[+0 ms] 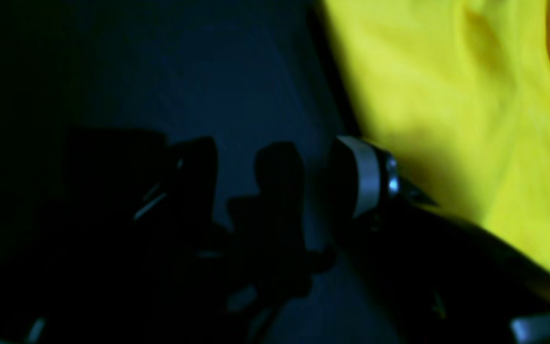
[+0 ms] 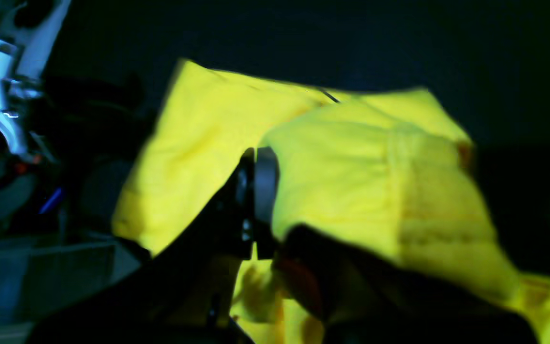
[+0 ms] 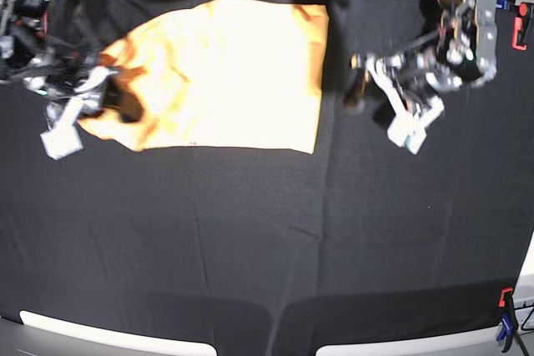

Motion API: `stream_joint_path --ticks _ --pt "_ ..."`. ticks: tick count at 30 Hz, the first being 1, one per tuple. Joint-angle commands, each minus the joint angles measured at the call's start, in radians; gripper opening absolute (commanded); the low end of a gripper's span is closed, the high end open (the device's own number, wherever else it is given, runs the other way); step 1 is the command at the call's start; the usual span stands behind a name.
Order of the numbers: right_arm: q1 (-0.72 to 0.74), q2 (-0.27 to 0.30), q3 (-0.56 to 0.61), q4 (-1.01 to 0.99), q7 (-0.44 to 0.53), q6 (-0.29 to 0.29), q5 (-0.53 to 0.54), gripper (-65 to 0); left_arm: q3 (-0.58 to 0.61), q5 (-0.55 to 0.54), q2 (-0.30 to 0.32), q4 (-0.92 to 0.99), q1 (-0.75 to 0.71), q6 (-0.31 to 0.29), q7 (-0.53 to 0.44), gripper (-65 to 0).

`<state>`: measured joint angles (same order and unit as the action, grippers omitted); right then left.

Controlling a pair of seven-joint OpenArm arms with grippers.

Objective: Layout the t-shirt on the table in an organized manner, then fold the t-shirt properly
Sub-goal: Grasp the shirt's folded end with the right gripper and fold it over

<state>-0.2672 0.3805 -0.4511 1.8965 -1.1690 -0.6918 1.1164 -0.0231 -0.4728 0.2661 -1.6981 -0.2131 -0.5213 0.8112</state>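
Item: t-shirt (image 3: 225, 72), pale orange-yellow, plain, no print visible. Lies on the far half of the black-covered counter (image 3: 267, 248), left of centre in the base view. Partly folded or doubled into a rough rectangle; long axis runs left to right across the counter. Right edge straight and squared; near edge fairly even. Left end bunched and lifted into a rumpled peak with shadowed creases; not flat.

Right gripper (image 3: 104, 93): at the shirt's left end, jaws closed on a fold of the cloth. The right wrist view shows fabric draped over and around the jaws, raised off the counter. This is the nearer arm; the shirt's body lies from its jaws toward the counter's centre.

Left gripper (image 3: 360, 81): just beside the shirt's right edge, apart from it, over bare counter. Jaws part open, holding nothing. The left wrist view shows the cloth to one side of the jaws, not between them.

Judgement: the coming move turns on the held left end, to be drawn along the long axis over the flat portion or outward to flatten it.
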Motion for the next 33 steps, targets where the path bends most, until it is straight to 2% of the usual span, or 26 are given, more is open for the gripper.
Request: stream_joint_path --ticks 1,5,9,14,18,22,23,26,28,31,33 --pt "0.018 -0.005 0.018 0.050 0.027 -0.006 -0.004 -65.0 -0.002 -0.034 0.006 -0.021 -0.006 -0.009 -0.020 -30.6" --pt "0.048 -0.080 0.135 0.097 0.083 0.036 -0.124 -65.0 -0.002 -0.053 0.006 -0.021 -0.068 -0.019 -0.019 -30.6" --pt "0.087 -0.159 0.258 0.096 0.095 0.055 -0.209 -65.0 -0.002 -0.052 0.006 -0.021 -0.122 -0.024 -0.019 -30.6" --pt "0.121 -0.266 0.390 0.093 0.153 0.102 -0.404 -65.0 -0.002 -0.052 0.006 -0.021 -0.165 -0.033 -0.019 -30.6" --pt "0.123 -0.322 0.480 0.087 0.182 0.146 -0.522 -65.0 -0.002 -0.053 0.006 -0.021 -0.172 -0.033 -0.008 -30.6" --pt "0.123 -0.345 0.560 0.086 0.184 0.148 -0.596 -65.0 -0.002 -0.052 0.006 -0.021 -0.172 -0.033 -0.003 -30.6" --pt "0.123 -0.345 0.575 0.086 0.184 0.148 -0.602 -63.7 -0.002 -0.052 0.006 -0.021 -0.172 -0.033 -0.003 -30.6" --pt "0.120 -0.348 0.604 0.086 0.184 0.148 -0.602 -42.4 -0.002 -0.052 0.006 -0.021 -0.172 -0.033 -0.003 -30.6" --pt "0.118 -0.356 0.604 0.086 0.183 0.148 -0.581 -34.8 -0.002 -0.052 0.006 -0.021 -0.171 -0.033 0.000 -30.6" --pt "0.118 -0.356 0.604 0.087 0.182 0.142 -0.428 -33.8 -0.002 -0.051 0.006 -0.021 -0.167 -0.033 0.000 -30.6" --pt "0.119 -0.356 0.604 0.087 0.172 0.102 -0.319 -33.8 -0.002 -0.052 0.006 -0.021 -0.164 -0.033 0.000 -30.6"
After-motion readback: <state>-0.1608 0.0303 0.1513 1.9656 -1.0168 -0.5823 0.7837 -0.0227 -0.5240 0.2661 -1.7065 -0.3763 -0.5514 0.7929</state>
